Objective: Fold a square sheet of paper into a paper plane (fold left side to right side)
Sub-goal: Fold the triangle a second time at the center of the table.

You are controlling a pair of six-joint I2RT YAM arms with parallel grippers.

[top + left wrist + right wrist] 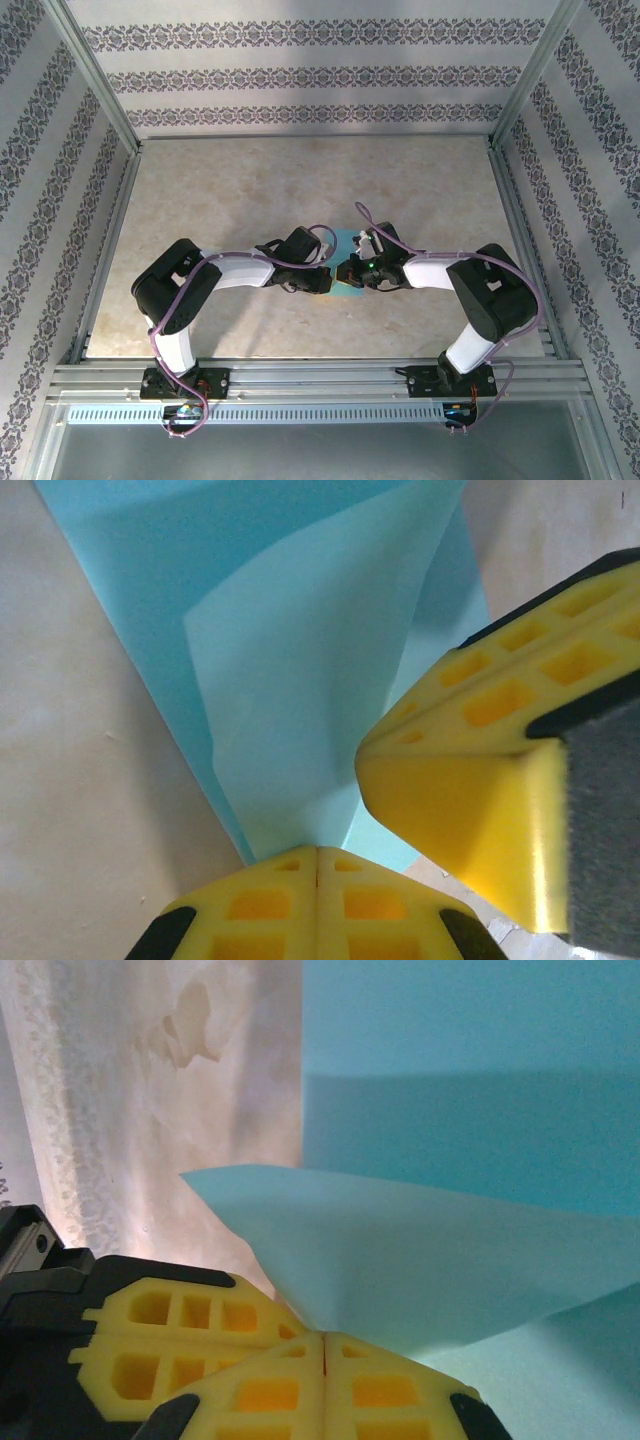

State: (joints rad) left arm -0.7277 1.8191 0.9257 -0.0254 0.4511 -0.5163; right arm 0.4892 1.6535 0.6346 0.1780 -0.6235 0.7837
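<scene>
Beige desk, two pincers pinching one blue sheet at centre

Patterned wallpaper (pixel 300 80) covers three sides. A mottled beige desk (pixel 230 190) sits inside a metal frame (pixel 100 90).

Left arm (pixel 180 290): reaches from its base at the near left in toward the middle of the desk.

Left pincer (pixel 318 865): yellow fingertips pressed together, seam closed. The pointed end of a lifted layer of paper runs down into that seam, so it is clamped on the paper.

Square sheet of paper (pixel 290 680): plain turquoise, at desk centre between the two wrists. From above it is mostly hidden under them, with only slivers showing. In the wrist views, one layer lies flat on the desk. A paler layer is raised off it, tilted and bowed, not pressed down.

Right pincer (pixel 325 1345): just beside the left pincer, tips close, facing it. Its fingertips are also together. The lifted layer narrows to a corner caught in the seam, so it is clamped on the same sheet.

Right arm (pixel 480 290): bends back from centre to its base at the near right.
</scene>
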